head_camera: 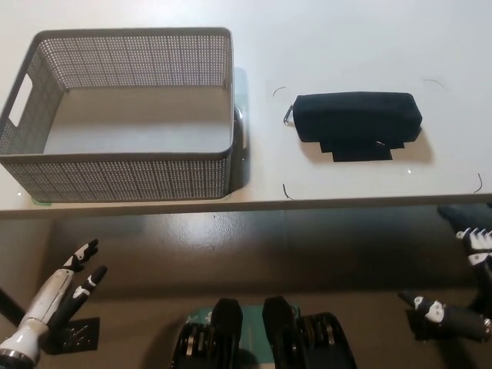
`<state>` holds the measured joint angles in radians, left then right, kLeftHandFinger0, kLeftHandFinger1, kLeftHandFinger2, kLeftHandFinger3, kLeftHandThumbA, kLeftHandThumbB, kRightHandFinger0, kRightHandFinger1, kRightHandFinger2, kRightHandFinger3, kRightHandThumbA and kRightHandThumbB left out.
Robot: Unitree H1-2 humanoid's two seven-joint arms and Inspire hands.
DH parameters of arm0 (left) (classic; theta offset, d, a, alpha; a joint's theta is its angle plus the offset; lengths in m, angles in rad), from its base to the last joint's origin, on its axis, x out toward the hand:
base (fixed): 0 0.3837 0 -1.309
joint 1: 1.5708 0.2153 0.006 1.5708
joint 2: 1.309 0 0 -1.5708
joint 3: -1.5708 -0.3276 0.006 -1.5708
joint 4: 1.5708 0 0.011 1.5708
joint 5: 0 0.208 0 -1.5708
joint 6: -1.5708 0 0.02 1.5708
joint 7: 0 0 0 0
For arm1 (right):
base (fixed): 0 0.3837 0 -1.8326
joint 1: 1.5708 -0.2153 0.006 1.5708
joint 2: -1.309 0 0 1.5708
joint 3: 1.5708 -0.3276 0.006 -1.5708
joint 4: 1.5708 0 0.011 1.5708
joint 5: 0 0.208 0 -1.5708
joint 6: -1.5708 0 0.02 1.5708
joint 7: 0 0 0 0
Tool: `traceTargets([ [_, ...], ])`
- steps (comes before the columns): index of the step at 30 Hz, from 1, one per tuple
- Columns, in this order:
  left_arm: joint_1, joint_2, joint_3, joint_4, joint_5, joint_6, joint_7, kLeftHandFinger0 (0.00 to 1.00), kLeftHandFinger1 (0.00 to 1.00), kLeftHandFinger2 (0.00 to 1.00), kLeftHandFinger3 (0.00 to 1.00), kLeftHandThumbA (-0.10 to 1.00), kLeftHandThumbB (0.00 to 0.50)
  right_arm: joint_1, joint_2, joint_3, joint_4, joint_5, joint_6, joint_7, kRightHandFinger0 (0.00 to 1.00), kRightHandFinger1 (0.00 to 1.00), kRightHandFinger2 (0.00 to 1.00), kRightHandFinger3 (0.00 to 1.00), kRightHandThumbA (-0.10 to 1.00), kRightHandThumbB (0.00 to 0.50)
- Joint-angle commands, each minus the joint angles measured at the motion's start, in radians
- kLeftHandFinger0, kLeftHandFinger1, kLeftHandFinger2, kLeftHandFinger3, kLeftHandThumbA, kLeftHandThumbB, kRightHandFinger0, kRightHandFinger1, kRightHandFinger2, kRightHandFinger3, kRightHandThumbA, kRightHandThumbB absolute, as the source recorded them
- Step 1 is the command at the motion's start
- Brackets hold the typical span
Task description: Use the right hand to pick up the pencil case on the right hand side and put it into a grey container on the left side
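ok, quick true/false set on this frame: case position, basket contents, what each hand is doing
1. The black pencil case lies on the table, to the right of the grey basket. True.
2. The basket already holds the pencil case. False: the basket is empty; the case is still outside it on the table.
3. The right hand is gripping the pencil case. False: it is low at the picture's right edge, below the table's front edge, holding nothing, fingers apart.
4. The left hand rests at the lower left, open and holding nothing. True.
5. The pencil case touches the basket. False: bare table shows between them.
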<state>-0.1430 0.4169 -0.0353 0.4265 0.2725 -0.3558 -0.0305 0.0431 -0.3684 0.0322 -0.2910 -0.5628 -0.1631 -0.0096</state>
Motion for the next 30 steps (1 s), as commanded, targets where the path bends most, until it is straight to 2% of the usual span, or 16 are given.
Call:
traceTargets([
  [1, -0.020, 0.029, 0.014, -0.032, 0.000, -0.007, 0.005, 1.00, 1.00, 1.00, 1.00, 1.00, 0.248, -0.076, -0.042, -0.036, -0.037, -0.009, 0.024, 0.026, 1.00, 1.00, 1.00, 1.00, 0.91, 0.401],
  [4, -0.017, 0.035, 0.007, -0.035, 0.019, -0.013, 0.008, 1.00, 1.00, 1.00, 1.00, 1.00, 0.244, -0.120, -0.065, -0.039, -0.024, -0.031, 0.030, 0.036, 1.00, 1.00, 1.00, 1.00, 0.96, 0.394],
  [9, -0.005, 0.039, 0.006, -0.056, 0.022, 0.012, -0.005, 1.00, 1.00, 1.00, 1.00, 1.00, 0.243, -0.223, -0.098, -0.028, -0.013, -0.057, 0.076, 0.086, 1.00, 1.00, 1.00, 1.00, 0.95, 0.395],
  [11, -0.003, 0.037, 0.007, -0.058, 0.015, 0.017, -0.012, 1.00, 1.00, 1.00, 1.00, 1.00, 0.249, -0.268, -0.108, -0.022, -0.013, -0.055, 0.105, 0.119, 1.00, 1.00, 1.00, 1.00, 0.93, 0.401],
  [13, -0.002, 0.038, 0.008, -0.058, 0.018, 0.013, -0.010, 1.00, 1.00, 1.00, 1.00, 1.00, 0.251, -0.324, -0.118, -0.011, 0.001, -0.048, 0.118, 0.148, 1.00, 1.00, 1.00, 1.00, 0.84, 0.392],
  [15, 0.001, 0.038, 0.007, -0.061, 0.025, 0.016, -0.006, 1.00, 1.00, 1.00, 1.00, 1.00, 0.251, -0.379, -0.126, 0.005, 0.016, -0.061, 0.131, 0.177, 1.00, 1.00, 1.00, 1.00, 0.83, 0.396],
  [19, 0.005, 0.039, 0.006, -0.060, 0.028, 0.006, -0.005, 1.00, 1.00, 1.00, 1.00, 1.00, 0.241, -0.511, -0.141, 0.067, 0.080, -0.108, 0.172, 0.256, 1.00, 1.00, 1.00, 1.00, 0.78, 0.430],
  [23, 0.006, 0.040, 0.003, -0.055, 0.034, -0.013, -0.001, 1.00, 1.00, 1.00, 1.00, 1.00, 0.229, -0.590, -0.147, 0.114, 0.146, -0.122, 0.179, 0.288, 1.00, 1.00, 1.00, 1.00, 0.81, 0.441],
  [24, 0.003, 0.043, -0.001, -0.048, 0.045, -0.019, 0.003, 1.00, 1.00, 1.00, 1.00, 1.00, 0.228, -0.637, -0.148, 0.142, 0.188, -0.142, 0.186, 0.310, 1.00, 1.00, 1.00, 1.00, 0.87, 0.447],
  [30, 0.009, 0.040, -0.001, -0.039, 0.054, -0.026, 0.012, 1.00, 1.00, 1.00, 1.00, 1.00, 0.228, -0.788, -0.141, 0.237, 0.346, -0.182, 0.193, 0.364, 1.00, 1.00, 1.00, 1.00, 0.95, 0.472],
])
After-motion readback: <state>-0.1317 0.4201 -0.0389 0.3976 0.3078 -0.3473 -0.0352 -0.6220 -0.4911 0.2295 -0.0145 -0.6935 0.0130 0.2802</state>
